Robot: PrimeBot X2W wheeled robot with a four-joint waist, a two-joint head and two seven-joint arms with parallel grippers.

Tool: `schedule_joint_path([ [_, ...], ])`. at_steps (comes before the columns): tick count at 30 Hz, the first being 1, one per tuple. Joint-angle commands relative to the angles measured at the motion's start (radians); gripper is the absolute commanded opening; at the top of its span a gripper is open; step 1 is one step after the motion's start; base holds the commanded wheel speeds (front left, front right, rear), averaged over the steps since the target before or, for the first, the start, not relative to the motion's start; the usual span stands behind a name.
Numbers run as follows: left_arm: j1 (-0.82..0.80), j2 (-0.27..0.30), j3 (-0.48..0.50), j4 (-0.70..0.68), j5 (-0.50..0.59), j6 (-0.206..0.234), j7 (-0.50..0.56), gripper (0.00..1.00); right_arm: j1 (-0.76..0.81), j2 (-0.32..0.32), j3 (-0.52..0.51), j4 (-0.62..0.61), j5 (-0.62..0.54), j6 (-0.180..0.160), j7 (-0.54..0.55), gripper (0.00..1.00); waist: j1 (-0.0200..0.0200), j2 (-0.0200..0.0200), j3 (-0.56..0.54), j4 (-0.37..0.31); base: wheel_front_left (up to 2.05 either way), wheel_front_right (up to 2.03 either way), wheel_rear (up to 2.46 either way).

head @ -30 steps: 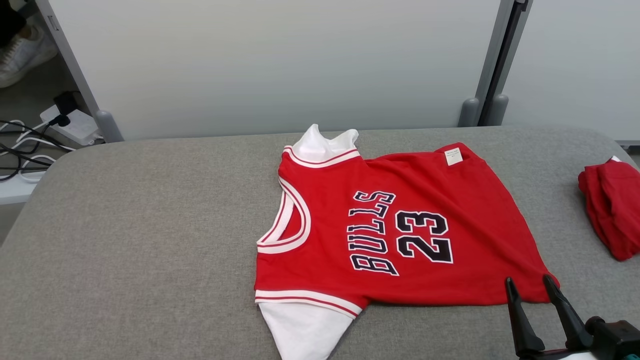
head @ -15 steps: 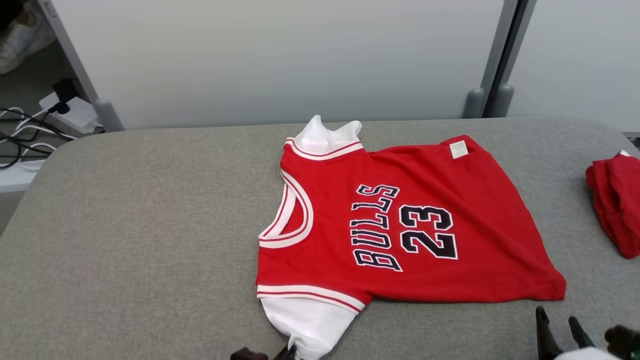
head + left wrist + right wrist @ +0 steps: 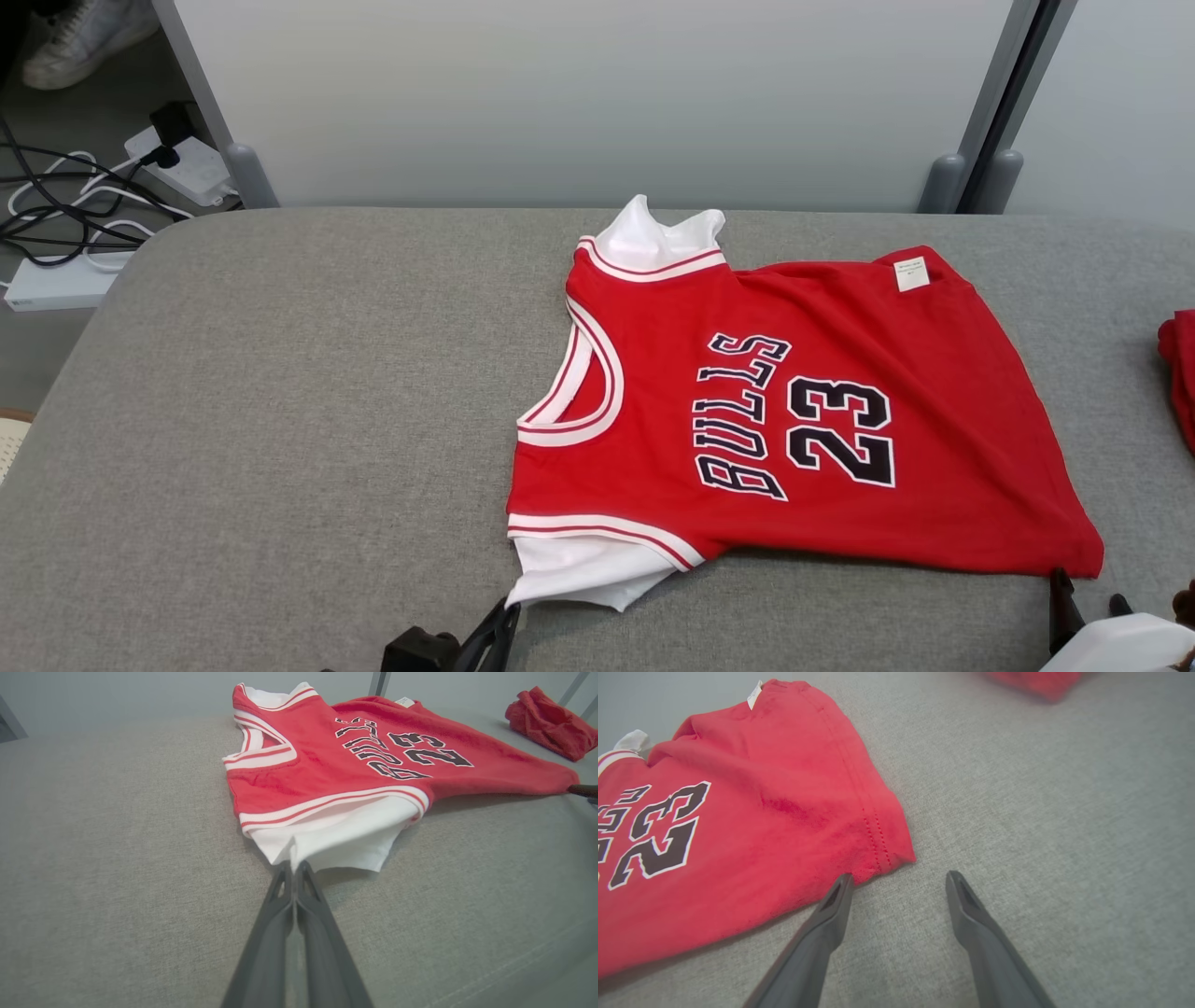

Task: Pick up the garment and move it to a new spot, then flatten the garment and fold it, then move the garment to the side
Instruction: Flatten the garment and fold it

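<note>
The garment is a red "BULLS 23" jersey with white sleeves, lying flat on the grey padded table. My left gripper is at the near white sleeve. In the left wrist view the left gripper is shut, pinching the sleeve's edge on the garment. My right gripper stands open at the garment's near right hem corner. In the right wrist view the right gripper has that corner of the garment just ahead of the gap, and its left finger touches the hem.
A second bunched red cloth lies at the table's right edge, also seen as the red cloth. A pale partition stands behind the table. A power strip and cables and a shoe are on the floor at far left.
The head camera has shifted, so the whole picture moved. My left gripper came into view and shut on the white sleeve, which is now bunched. My right gripper sits lower, at the hem corner.
</note>
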Motion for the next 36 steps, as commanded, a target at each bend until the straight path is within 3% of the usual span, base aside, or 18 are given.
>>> schedule_joint_path([
  [1, -0.021, 0.020, 0.037, -0.036, 0.011, 0.014, -0.001, 0.00, -0.039, -0.022, 0.030, 0.001, 0.013, 0.000, -0.019, 1.00, 0.0000, 0.0000, 0.005, -0.004, 0.00, 0.00, 0.00],
  [4, -0.013, 0.029, 0.035, -0.059, 0.010, 0.019, 0.009, 0.00, -0.061, -0.023, 0.046, 0.028, 0.025, 0.000, -0.024, 0.98, 0.0000, 0.0000, 0.011, -0.008, 0.00, 0.00, 0.00],
  [7, -0.011, 0.038, 0.030, -0.076, 0.014, 0.022, 0.020, 0.00, -0.077, -0.028, 0.055, 0.056, 0.035, 0.000, -0.029, 0.82, 0.0000, 0.0000, 0.015, -0.010, 0.00, 0.00, 0.00],
  [9, -0.011, 0.044, 0.030, -0.086, 0.014, 0.024, 0.025, 0.00, -0.086, -0.029, 0.064, 0.070, 0.040, 0.000, -0.032, 0.46, 0.0000, 0.0000, 0.016, -0.009, 0.00, 0.00, 0.00],
  [10, -0.012, 0.048, 0.030, -0.090, 0.015, 0.025, 0.028, 0.00, -0.091, -0.031, 0.071, 0.076, 0.041, 0.000, -0.033, 0.34, 0.0000, 0.0000, 0.017, -0.009, 0.00, 0.00, 0.00],
  [12, -0.014, 0.053, 0.029, -0.099, 0.015, 0.026, 0.033, 0.00, -0.097, -0.033, 0.082, 0.084, 0.045, 0.000, -0.034, 0.00, 0.0000, 0.0000, 0.019, -0.008, 0.00, 0.00, 0.00],
  [17, -0.017, 0.063, 0.031, -0.119, 0.013, 0.032, 0.040, 0.00, -0.105, -0.044, 0.112, 0.081, 0.048, 0.000, -0.037, 0.00, 0.0000, 0.0000, 0.022, -0.008, 0.00, 0.00, 0.00],
  [23, -0.014, 0.073, 0.037, -0.164, 0.005, 0.038, 0.040, 0.00, -0.075, -0.077, 0.112, -0.005, 0.044, 0.000, -0.037, 0.00, 0.0000, 0.0000, 0.011, -0.010, 0.00, 0.00, 0.00],
  [36, 0.081, 0.165, 0.036, -0.457, -0.025, 0.041, 0.136, 0.00, 0.123, -0.126, 0.084, -0.224, 0.038, 0.000, -0.038, 0.00, 0.0000, 0.0000, -0.019, -0.009, 0.00, 0.00, 0.00],
])
